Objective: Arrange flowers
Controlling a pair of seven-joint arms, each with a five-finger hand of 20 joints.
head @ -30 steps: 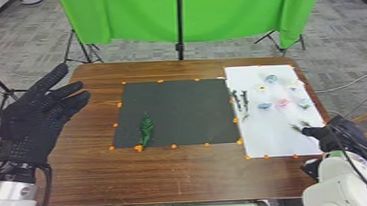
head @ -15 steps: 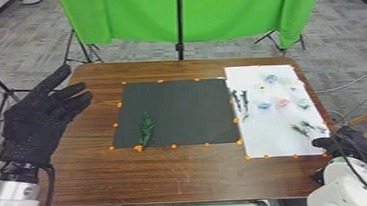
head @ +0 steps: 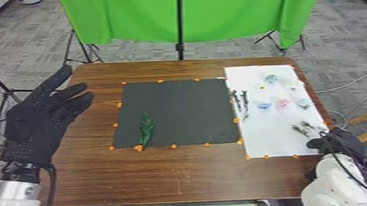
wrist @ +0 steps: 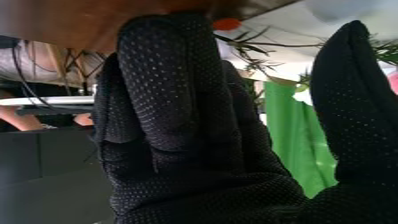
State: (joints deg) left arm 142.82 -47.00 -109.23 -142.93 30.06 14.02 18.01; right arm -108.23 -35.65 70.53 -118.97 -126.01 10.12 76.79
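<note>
While the left hand [head: 38,115] is at the table's left side, fingers loosely extended and empty, one leafy stem [head: 146,128] lies on the left part of the dark mat [head: 184,103]. Arrangement appears to be at an early stage. Left to place, presumably: the twigs [head: 245,103], flowers [head: 283,103] and sprigs [head: 301,129] on the white sheet [head: 271,144]. The right hand [wrist: 195,185], near the sheet's near right corner, has curled fingers, gripping nothing.

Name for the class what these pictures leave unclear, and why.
Pink flower's kind, head view: too small to tell.
Whether the twig joins the green leaves, right wrist view: the right hand's thumb lies between.
Left arm's rear part, head view: cut off by the bottom edge.
</note>
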